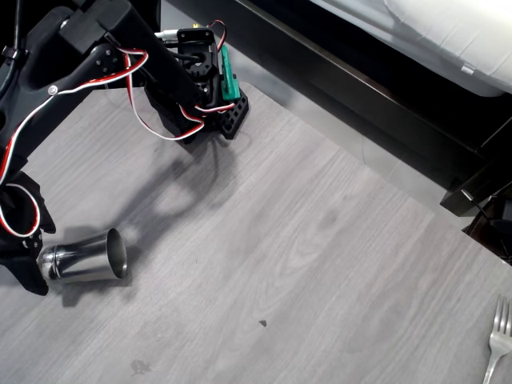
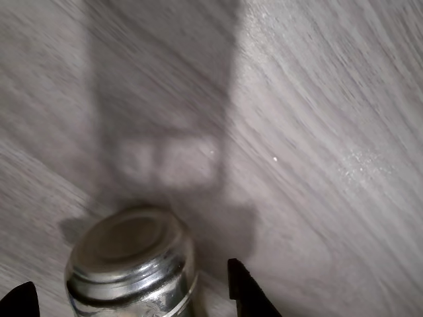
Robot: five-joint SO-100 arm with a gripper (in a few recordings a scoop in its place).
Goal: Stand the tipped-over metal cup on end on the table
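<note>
Metal cup (image 1: 84, 258) lies tipped (fork (image 1: 498, 342) well apart) between tool (image 2: 125, 297) tips.

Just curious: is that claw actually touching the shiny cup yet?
Cannot tell. The wrist view shows fingertips flanking the metal cup with a gap on the right; the left side is unclear.

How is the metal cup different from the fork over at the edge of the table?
The metal cup is a hollow tumbler lying on its side at the overhead view's lower left; the fork is flat and pronged, at the lower right edge. The gripper straddles the cup's base; the fork lies alone. Both are shiny metal on the table.
</note>
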